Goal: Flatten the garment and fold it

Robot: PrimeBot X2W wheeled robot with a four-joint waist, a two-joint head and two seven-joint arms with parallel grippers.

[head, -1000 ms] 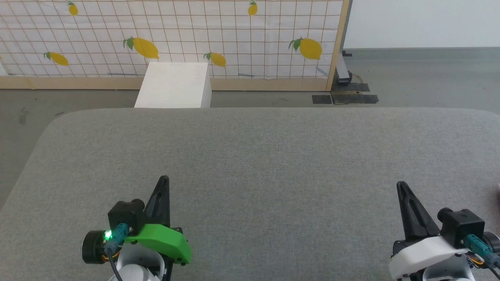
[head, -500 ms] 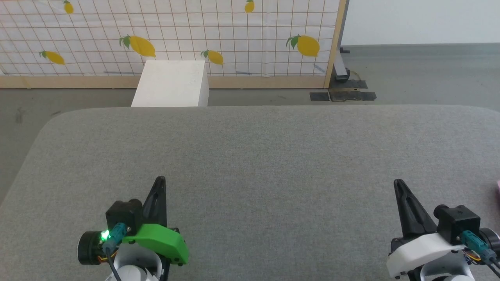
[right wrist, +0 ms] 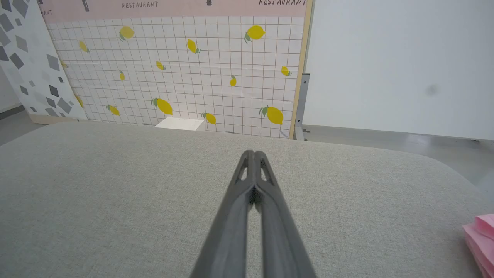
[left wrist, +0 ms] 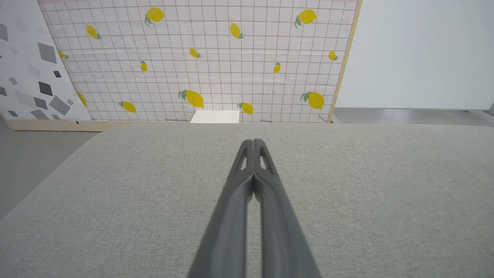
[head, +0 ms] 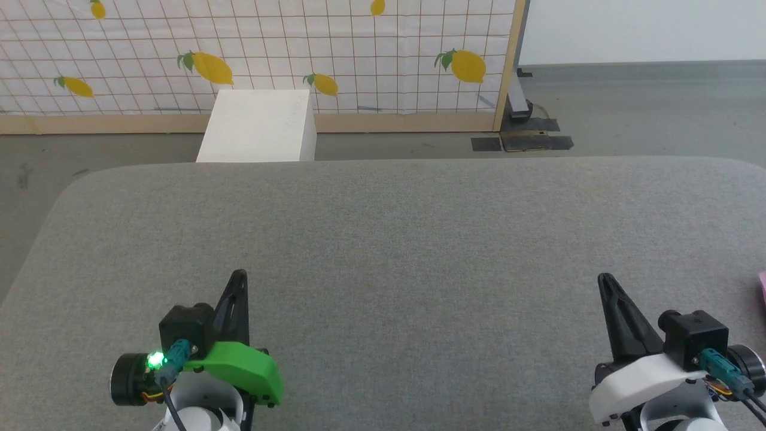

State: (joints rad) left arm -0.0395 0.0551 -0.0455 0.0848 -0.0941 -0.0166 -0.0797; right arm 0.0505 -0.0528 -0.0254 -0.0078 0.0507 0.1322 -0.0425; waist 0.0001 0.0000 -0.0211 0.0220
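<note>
The garment [right wrist: 480, 241] lies on the grey pad [head: 383, 239], off to the right of the right gripper [head: 604, 280], near it but not touching; I see one edge of it at the frame border. I judge the step in hand to be the first reach for it; nothing is flattened or folded yet.

Procedure, as I would run it:
- turn the view toward the right of the right gripper, so that the whole garment shows before I commit;
- part the right gripper's fingers before descending; at present they are pressed together and hold nothing;
- pinch one outer edge, not the middle of the bunch; thin cloth probably gathers several layers at once;
- draw it to the bare pad left of the right gripper, where both arms can spread it.

Appearance: pale pink, thin, lying in soft stacked folds; I cannot make out a waistband or a label.

The left gripper [head: 238, 274] sits well apart to the left of the right gripper, fingers likewise together and empty; a white box [head: 257, 126] stands far ahead and left of it, against a lemon-printed screen [head: 299, 48].
</note>
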